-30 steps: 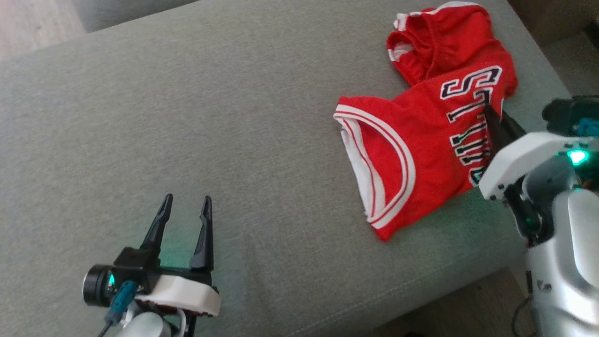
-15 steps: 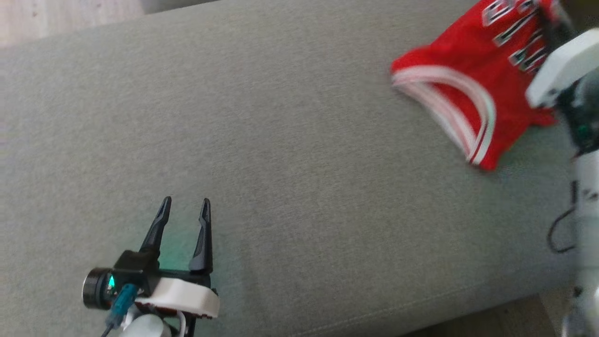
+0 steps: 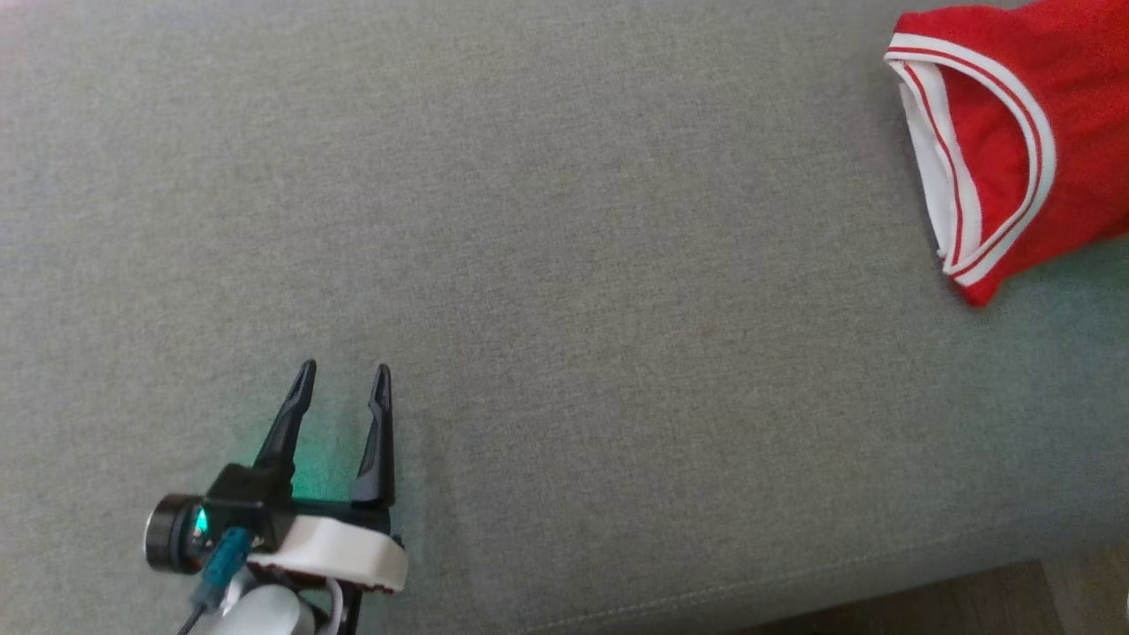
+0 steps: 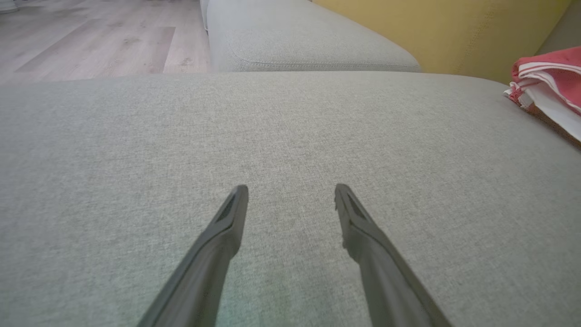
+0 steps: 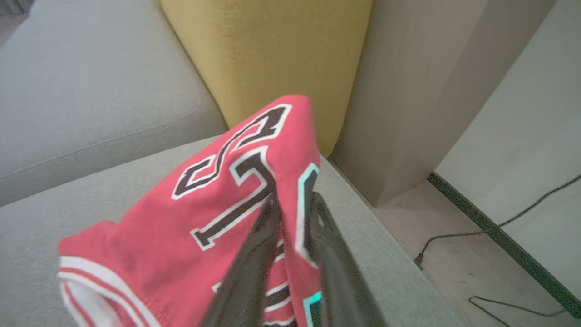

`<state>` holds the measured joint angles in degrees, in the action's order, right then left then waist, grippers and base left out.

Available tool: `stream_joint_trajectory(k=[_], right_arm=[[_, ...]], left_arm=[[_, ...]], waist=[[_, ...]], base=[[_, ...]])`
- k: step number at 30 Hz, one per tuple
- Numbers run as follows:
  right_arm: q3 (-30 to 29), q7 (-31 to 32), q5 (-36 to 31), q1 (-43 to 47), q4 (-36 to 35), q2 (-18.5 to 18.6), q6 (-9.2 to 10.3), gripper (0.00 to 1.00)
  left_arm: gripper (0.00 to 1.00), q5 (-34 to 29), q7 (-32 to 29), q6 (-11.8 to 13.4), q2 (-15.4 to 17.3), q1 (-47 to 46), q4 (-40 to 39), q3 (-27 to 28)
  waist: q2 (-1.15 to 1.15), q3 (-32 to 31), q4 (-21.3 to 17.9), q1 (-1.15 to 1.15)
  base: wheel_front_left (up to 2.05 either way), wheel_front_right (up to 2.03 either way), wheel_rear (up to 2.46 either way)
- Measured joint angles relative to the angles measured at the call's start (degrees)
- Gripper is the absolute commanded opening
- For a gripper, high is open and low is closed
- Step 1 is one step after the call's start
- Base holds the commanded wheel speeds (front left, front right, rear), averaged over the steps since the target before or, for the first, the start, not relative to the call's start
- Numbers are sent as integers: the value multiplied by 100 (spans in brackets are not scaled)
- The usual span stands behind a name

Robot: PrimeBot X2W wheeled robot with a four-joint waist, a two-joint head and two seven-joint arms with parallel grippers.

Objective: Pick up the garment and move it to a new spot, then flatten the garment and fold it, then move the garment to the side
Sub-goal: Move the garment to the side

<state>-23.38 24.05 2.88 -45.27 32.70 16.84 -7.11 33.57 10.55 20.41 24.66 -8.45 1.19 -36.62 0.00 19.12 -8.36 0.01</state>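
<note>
Head view: the left end effector (image 3: 344, 370) sits near the front left, over the grey sofa seat (image 3: 564, 220). Its two fingers are spread apart and hold nothing. The red jersey (image 3: 1076, 106) lies far off at the right, at the back of the seat. Its white-striped edge (image 3: 970, 176) faces left.

Left wrist view: the two dark fingers are wide apart, with bare grey cloth between them. The jersey peeks in at the far right. This view adds a yellow cushion (image 4: 445, 32) behind the seat and a wood floor (image 4: 91, 41) far back on the left.

Right wrist view: the right end effector (image 5: 292, 200) has its fingers partly open and opening, letting go of a fold of the jersey. Up close, black letters (image 5: 236, 214) with white edges show on the red cloth.
</note>
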Motion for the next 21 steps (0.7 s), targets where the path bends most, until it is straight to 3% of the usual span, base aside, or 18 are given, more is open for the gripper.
stream_joint_trajectory(k=[8, 21], right_arm=[[-213, -310, -301, 3, 127, -214, 0, 100], [665, -921, -134, 42, -176, -238, 0, 100]], left_arm=[[100, -35, -97, 55, 26, -96, -76, -8], [100, 9, -68, 20, -7, -96, -5, -33]], waist=[[0, 72, -99, 0], [0, -431, -4, -1]], base=[[0, 0, 0], [0, 0, 0]])
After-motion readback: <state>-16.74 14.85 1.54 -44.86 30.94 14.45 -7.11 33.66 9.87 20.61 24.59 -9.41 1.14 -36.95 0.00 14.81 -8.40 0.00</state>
